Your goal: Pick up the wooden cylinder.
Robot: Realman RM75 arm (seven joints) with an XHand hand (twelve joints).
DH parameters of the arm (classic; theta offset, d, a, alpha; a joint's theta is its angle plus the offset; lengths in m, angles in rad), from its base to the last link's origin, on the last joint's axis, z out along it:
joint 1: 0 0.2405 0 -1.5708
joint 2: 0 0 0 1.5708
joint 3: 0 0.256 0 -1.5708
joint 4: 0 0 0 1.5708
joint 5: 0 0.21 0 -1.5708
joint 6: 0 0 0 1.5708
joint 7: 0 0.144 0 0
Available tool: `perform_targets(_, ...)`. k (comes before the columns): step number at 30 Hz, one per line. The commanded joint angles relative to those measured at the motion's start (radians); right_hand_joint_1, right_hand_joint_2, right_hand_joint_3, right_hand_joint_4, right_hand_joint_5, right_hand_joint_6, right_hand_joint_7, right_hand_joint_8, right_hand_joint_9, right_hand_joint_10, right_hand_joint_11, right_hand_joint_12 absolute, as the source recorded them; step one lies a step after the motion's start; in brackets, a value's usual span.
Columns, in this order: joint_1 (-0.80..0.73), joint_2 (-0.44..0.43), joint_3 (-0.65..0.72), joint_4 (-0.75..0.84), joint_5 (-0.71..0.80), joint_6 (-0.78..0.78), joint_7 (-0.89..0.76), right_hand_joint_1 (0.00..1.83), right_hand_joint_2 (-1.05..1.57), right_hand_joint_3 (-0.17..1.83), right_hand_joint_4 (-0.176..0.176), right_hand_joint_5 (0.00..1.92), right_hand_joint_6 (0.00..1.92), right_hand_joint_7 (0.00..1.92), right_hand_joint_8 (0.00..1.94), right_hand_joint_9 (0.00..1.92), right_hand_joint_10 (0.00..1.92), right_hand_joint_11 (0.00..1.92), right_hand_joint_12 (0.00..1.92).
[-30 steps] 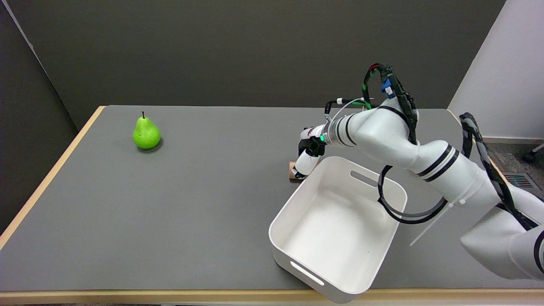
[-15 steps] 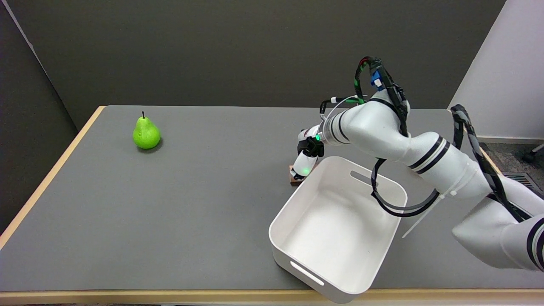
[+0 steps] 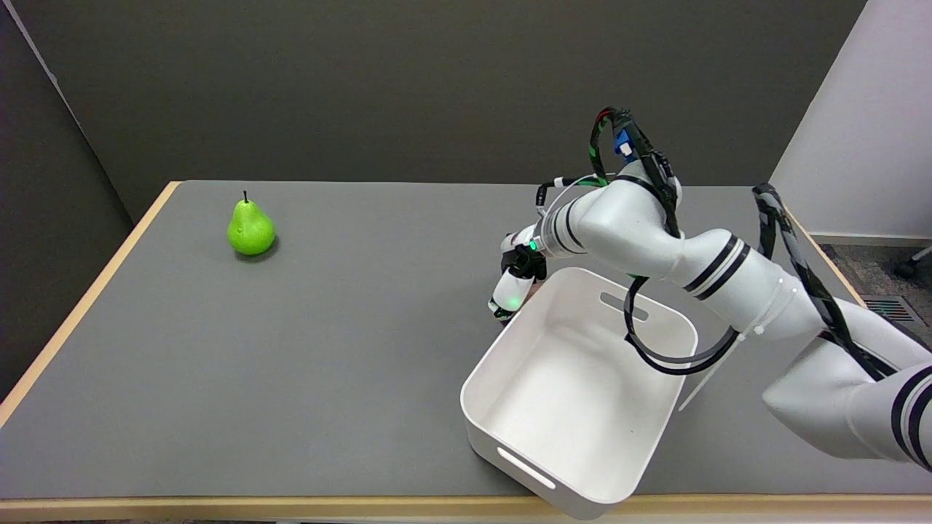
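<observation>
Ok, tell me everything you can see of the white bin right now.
The white bin is a glossy, plastic-looking rectangular tub with rounded corners and a slot handle cut into each short end. It stands upright and empty, turned at an angle on the grey table, its near corner reaching the table's front edge. The right hand hangs just outside its far-left rim; whether they touch cannot be told.

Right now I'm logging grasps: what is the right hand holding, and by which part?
Cannot be told. The right hand reaches down beside the white bin, hiding the wooden cylinder.
</observation>
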Motion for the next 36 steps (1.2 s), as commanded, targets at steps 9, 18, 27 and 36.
perform_targets(9,0.005,-0.020,-0.015,-0.028,-0.009,0.036,-0.008,0.78,0.67,0.86,-0.176,0.29,0.70,0.43,0.69,0.28,0.99,0.11,1.28)
perform_targets(18,-0.007,-0.016,-0.015,-0.020,-0.015,0.037,-0.009,0.96,0.69,0.93,-0.176,0.33,0.76,0.46,0.71,0.32,0.98,0.11,1.30)
perform_targets(27,-0.009,-0.015,-0.024,-0.024,-0.016,0.049,-0.009,1.05,0.75,0.93,-0.176,0.36,0.86,0.50,0.82,0.35,1.01,0.14,1.31)
perform_targets(36,-0.021,-0.014,-0.029,-0.021,-0.021,0.057,-0.009,1.09,0.78,0.93,-0.176,0.36,0.89,0.50,0.91,0.39,1.07,0.17,1.34)
